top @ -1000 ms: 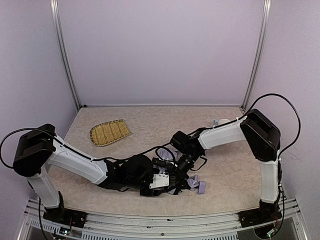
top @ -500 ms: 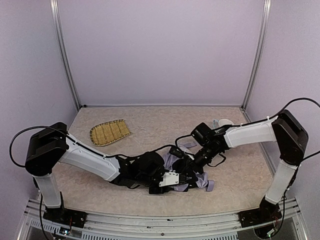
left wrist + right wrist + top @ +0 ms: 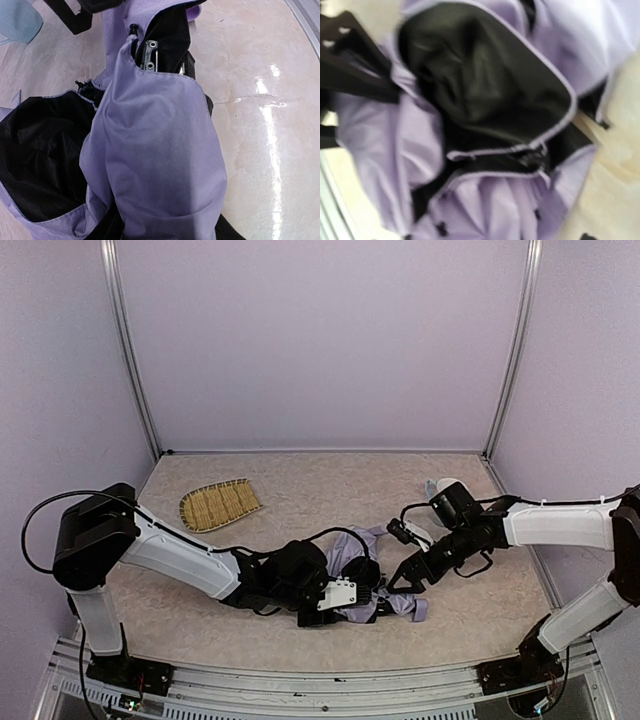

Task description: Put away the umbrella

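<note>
The umbrella (image 3: 350,558) lies crumpled near the table's front centre, its lavender canopy showing folds of black underside. Its fabric (image 3: 155,150) fills the left wrist view and hides the fingers of my left gripper (image 3: 370,596), which is part open round the bundle. A metal joint (image 3: 149,54) pokes out of the folds. My right gripper (image 3: 398,578) hovers just right of the umbrella with its jaws spread and nothing between them. The right wrist view is blurred and shows mostly the canopy (image 3: 485,210) and the black lining (image 3: 480,80).
A woven straw tray (image 3: 220,505) lies at the back left. A small pale object (image 3: 442,486) sits at the back right, by the right arm. Walls close in the table on three sides.
My right gripper has let go of the umbrella, opened, and drawn back to the right as its arm stretched out low. The left gripper has shifted the umbrella slightly right.
</note>
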Robot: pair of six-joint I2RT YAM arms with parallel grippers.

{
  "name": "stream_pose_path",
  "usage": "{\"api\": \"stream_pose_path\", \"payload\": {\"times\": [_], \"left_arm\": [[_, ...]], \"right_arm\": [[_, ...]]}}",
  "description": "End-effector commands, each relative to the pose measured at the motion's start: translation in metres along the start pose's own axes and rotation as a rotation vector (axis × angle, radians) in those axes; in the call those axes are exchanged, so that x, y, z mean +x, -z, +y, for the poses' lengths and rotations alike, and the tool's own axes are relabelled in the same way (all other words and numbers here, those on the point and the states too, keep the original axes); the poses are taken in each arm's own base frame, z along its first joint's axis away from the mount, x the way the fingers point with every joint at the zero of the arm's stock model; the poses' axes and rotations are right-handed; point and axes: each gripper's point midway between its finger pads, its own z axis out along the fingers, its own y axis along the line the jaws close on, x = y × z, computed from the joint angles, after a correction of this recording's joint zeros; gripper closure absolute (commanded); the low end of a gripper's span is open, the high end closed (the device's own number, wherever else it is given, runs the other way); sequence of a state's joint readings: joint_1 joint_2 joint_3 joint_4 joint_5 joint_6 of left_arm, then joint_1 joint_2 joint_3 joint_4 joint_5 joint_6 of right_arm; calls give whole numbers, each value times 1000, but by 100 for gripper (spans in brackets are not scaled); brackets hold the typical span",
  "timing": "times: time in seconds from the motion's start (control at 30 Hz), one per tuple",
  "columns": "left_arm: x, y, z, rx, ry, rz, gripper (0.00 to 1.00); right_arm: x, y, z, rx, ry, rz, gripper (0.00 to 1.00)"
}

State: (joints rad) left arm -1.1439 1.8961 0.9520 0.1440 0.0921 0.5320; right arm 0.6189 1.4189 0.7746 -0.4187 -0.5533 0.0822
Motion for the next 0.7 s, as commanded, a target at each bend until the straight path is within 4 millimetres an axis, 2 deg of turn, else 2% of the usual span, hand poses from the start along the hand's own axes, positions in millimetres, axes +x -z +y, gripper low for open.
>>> {"api": "stream_pose_path", "payload": {"times": [0.0,0.1,0.3,0.4,0.5,0.67], "left_arm": [[93,-4,-44,145,61,289,55],[93,-4,-44,142,66,286,56],[94,-6,-43,148,70,295,56],[95,-6,-43,144,72,295,57],[96,-6,-43,145,74,297,59],[96,-6,-43,146,71,297,59]], "right_arm": [[35,-17,-14,19,-134,138,23],[44,-31,-6,-52,-133,182,40],[30,-47,22,-177,-55,182,69],[35,-57,27,-204,-45,227,100],[33,-58,29,-214,-33,230,100],[13,-57,35,-245,1,183,100]]}}
